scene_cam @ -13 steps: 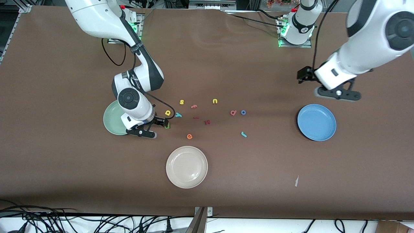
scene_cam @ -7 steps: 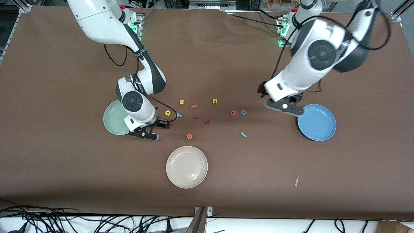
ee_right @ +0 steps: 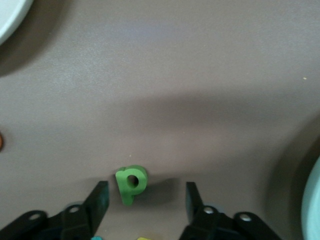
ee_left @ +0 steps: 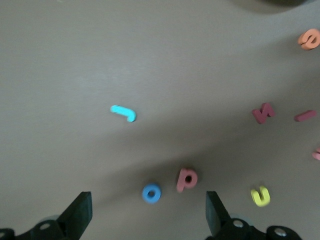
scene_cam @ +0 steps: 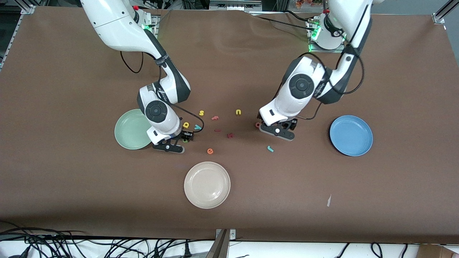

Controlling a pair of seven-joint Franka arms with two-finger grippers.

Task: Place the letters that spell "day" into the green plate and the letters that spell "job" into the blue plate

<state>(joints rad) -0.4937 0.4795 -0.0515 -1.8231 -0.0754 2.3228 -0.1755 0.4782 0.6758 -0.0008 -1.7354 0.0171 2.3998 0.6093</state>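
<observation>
My right gripper [scene_cam: 184, 138] is low over the dark green d [ee_right: 131, 184]. It is open, and the d lies on the table between the fingers without touching them. The yellow a [scene_cam: 186, 125] and teal y [scene_cam: 197, 127] lie just beside it. The green plate [scene_cam: 129, 129] is close by, toward the right arm's end. My left gripper [ee_left: 147, 218] hangs wide open over the blue o [ee_left: 151, 193] and salmon b [ee_left: 187, 179]. The teal j [scene_cam: 270, 148] lies nearer the front camera. The blue plate [scene_cam: 351, 135] sits toward the left arm's end.
A cream plate [scene_cam: 207, 184] lies nearest the front camera. Loose letters are scattered mid-table: a yellow s [scene_cam: 201, 113], a salmon f [scene_cam: 215, 117], a yellow u [scene_cam: 238, 112], an orange e [scene_cam: 210, 151] and dark red pieces [scene_cam: 230, 135].
The left arm has swung in from near the blue plate and come down over the o and b. The right gripper has shifted slightly toward the d, and its fingers have narrowed around it.
</observation>
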